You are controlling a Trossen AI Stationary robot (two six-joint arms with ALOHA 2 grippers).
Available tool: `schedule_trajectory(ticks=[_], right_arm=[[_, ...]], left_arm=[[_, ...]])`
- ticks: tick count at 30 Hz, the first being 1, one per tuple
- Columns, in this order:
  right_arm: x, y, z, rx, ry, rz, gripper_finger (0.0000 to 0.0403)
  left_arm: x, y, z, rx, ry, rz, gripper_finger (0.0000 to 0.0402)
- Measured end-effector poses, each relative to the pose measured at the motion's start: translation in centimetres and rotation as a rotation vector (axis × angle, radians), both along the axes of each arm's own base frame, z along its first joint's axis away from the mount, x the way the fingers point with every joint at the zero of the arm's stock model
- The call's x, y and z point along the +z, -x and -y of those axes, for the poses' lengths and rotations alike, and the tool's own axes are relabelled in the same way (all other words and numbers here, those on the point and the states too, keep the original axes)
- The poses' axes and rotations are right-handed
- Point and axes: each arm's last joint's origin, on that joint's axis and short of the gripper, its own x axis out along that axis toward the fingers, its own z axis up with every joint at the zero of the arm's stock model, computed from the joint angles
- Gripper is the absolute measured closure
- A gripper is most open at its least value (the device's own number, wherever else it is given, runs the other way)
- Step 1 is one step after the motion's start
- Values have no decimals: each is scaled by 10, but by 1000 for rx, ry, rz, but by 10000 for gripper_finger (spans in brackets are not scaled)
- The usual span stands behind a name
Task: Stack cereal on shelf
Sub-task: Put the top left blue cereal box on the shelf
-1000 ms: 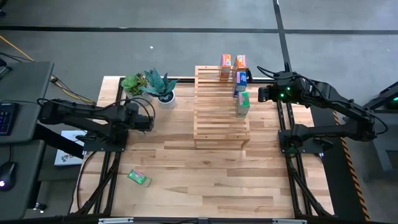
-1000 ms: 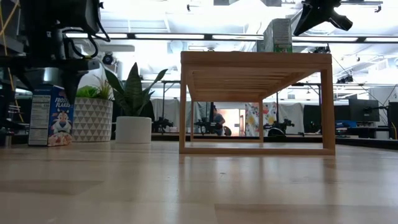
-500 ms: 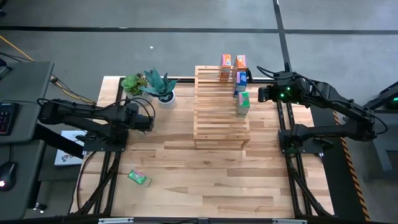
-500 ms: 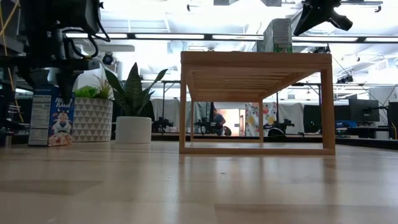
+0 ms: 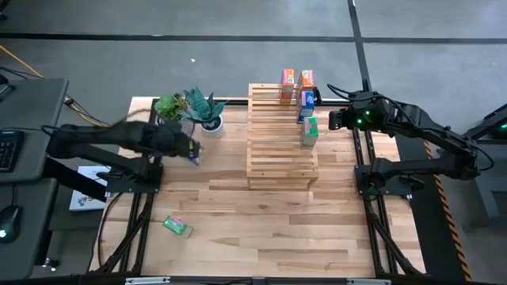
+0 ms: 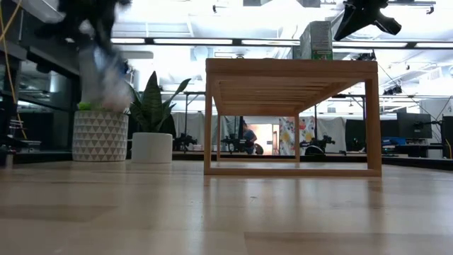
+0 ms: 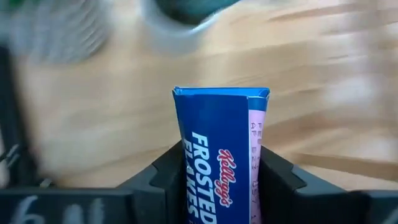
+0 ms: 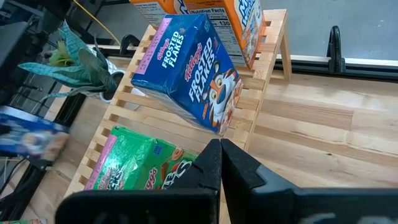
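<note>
My left gripper (image 5: 190, 150) is shut on a blue cereal box (image 7: 217, 149), which shows as a blur high above the table in the low view (image 6: 102, 71). The shelf (image 5: 269, 146) carries two orange boxes (image 5: 287, 83), a blue box (image 5: 306, 101) and a green box (image 5: 309, 131) along its right side. Another green box (image 5: 177, 226) lies flat on the table near the left front. My right gripper (image 5: 337, 119) hangs shut just right of the shelf, above its green box (image 8: 134, 165). My left gripper pinches the blue cereal box between its two fingers (image 7: 163, 171), one on each of two opposite sides (image 7: 183, 171). The box's end (image 7: 221, 93) sticks out past the fingertips. The box is lifted clear of the table; blur hides how it tilts.
Two potted plants (image 5: 170, 105) (image 5: 204, 112) stand left of the shelf's far end, close to my left arm. The left part of the shelf's slats (image 5: 265, 119) is bare. Open tabletop (image 5: 269, 229) lies in front of the shelf.
My left gripper came down on the blue box standing on the table at the left, took hold and lifted it fast, up and toward the shelf. The box now hangs clear of the table, blurred by motion.
</note>
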Motion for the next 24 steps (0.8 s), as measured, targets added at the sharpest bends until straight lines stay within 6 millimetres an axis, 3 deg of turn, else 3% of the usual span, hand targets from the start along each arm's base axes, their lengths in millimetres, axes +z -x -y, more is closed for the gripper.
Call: schedule_trajectory(ticks=[6, 12, 18, 24], right_arm=[[0, 0, 0, 0, 1, -2, 403], [0, 0, 0, 0, 0, -1, 403], [0, 0, 0, -8, -6, 6, 403], [0, 0, 0, -19, -3, 5, 403]], left_arm=[[84, -19, 0, -246, -150, 151, 286], [142, -68, -7, -450, -352, 137, 289], [157, -138, -25, -584, -477, 41, 289], [137, -197, -49, -612, -506, -47, 282]])
